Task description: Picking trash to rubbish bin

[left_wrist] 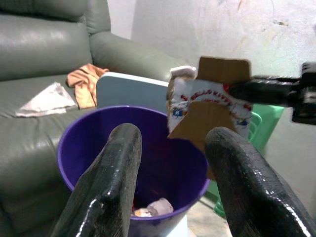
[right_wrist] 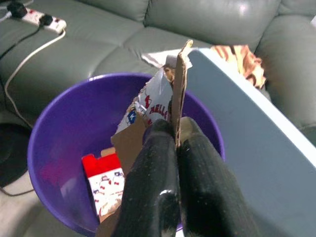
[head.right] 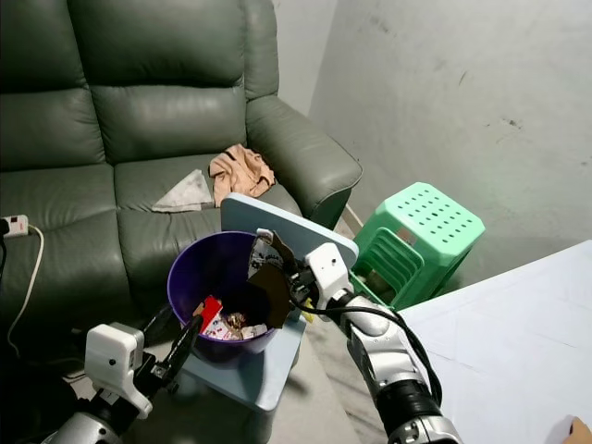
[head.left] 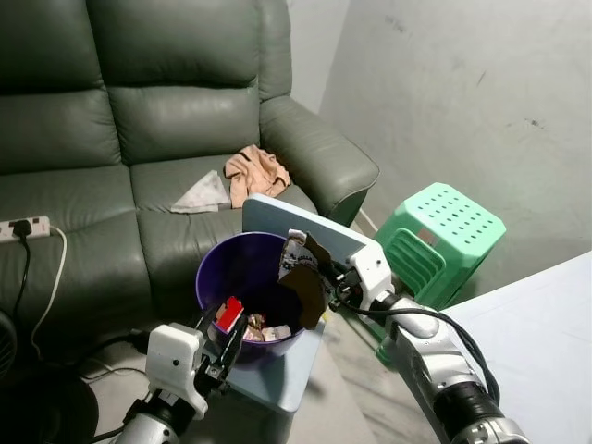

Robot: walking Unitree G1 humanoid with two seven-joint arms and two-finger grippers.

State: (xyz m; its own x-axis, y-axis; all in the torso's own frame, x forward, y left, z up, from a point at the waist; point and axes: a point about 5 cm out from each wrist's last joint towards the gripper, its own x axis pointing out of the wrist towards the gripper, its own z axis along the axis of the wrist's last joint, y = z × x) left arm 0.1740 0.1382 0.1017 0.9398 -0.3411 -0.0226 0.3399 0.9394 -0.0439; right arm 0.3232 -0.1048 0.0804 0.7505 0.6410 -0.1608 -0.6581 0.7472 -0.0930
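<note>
My right gripper [right_wrist: 176,129] pinched a flattened carton [head.left: 303,277] just over the purple bin [head.left: 215,268]; only the drop remained. My left gripper [left_wrist: 170,148] waited open, just above the bin's rim.

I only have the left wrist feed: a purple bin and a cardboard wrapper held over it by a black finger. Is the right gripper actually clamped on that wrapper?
Observer: Yes. In the right wrist view the right gripper has both fingers pinched on the edge of the cardboard wrapper.
Operator: Is it over the bin opening?
Observer: The head views put it above the purple bin, just inside the rim on the robot's right side.
Operator: What is already in there?
Observer: A red and white packet lies against the inner wall, with crumpled scraps at the bottom.
Operator: What is beside the bin?
Observer: A green plastic stool stands on the robot's right.
</note>
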